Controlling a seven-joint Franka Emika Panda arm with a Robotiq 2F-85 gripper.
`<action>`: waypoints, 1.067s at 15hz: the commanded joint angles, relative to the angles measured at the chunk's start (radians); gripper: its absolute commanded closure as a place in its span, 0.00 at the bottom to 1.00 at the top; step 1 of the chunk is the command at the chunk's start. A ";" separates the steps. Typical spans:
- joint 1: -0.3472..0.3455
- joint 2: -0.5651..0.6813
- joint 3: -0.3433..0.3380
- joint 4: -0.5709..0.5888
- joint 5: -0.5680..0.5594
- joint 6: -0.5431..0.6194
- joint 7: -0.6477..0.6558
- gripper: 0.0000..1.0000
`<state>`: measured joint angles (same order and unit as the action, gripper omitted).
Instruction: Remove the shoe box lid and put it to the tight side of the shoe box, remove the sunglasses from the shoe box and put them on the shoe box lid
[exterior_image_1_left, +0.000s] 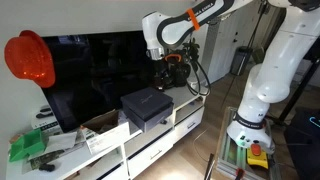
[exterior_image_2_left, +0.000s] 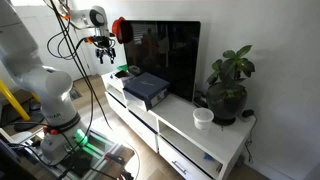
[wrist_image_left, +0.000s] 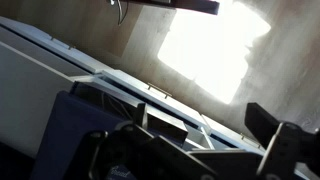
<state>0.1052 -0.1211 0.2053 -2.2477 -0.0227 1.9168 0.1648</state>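
Claw (exterior_image_1_left: 172, 74) is wide open and empty, hanging in the air above and behind the shoe box (exterior_image_1_left: 150, 120), not touching it.

Exterior view, arm entering from the right side of the picture: the shoe box lid (exterior_image_1_left: 144, 98) is still seated flat on the box. The box sits on the white cabinet (exterior_image_1_left: 165, 140) in front of the TV (exterior_image_1_left: 100, 70), and a tan carton (exterior_image_1_left: 100, 128) stands just beside it. No sunglasses visible, presumably still inside.

Exterior view with the plant (exterior_image_2_left: 230, 85): same story. The claw (exterior_image_2_left: 104, 52) is up high, offset from the shoe box (exterior_image_2_left: 143, 98) towards the robot side. The lid (exterior_image_2_left: 150, 82) is closed. The cabinet top past the box is bare as far as a white cup (exterior_image_2_left: 203, 117), so there is room to set the lid down.

Wrist view: the fingers (wrist_image_left: 285, 145) are spread apart, one near mid-frame and one at the right, with nothing between them. A dark bluish slab (wrist_image_left: 70, 130) at lower left looks like the lid, off to one side and not centred under the claw.

Progress: nothing done yet.
- Left to do: line up over the lid, descend, grip an edge, lift it off and park it beside the box.
- Then pick the sunglasses out and place them on the lid.
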 joint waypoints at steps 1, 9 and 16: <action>0.015 0.001 -0.015 0.002 -0.002 -0.002 0.002 0.00; 0.015 0.001 -0.015 0.002 -0.002 -0.002 0.002 0.00; 0.016 0.071 0.003 -0.025 -0.140 0.042 0.049 0.00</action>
<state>0.1067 -0.1130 0.2054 -2.2513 -0.0503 1.9168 0.1662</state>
